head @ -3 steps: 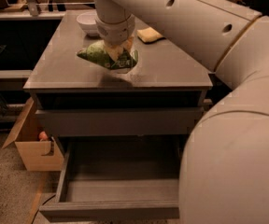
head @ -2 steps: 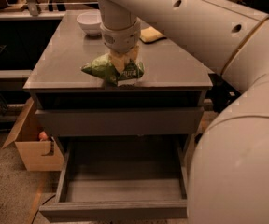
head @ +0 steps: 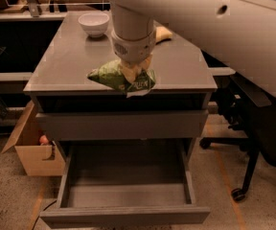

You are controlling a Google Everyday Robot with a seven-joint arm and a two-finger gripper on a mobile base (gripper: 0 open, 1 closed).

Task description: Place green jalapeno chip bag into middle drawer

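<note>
The green jalapeno chip bag (head: 110,76) is held in my gripper (head: 132,73), which is shut on it from above, at the front edge of the grey cabinet top (head: 66,61). The bag's white corner hangs just past the front edge. The middle drawer (head: 123,195) stands pulled open below, its flat grey floor bare. The arm comes down from the upper right and hides part of the cabinet top.
A white bowl (head: 94,23) stands at the back of the cabinet top, a yellow sponge (head: 163,32) behind the arm. A closed grey drawer front (head: 123,124) sits above the open drawer. A cardboard box (head: 32,150) stands at the left, an office chair (head: 246,128) at the right.
My gripper has carried the bag forward from the middle of the cabinet top to its front edge. The arm has shifted, showing more of the open drawer.
</note>
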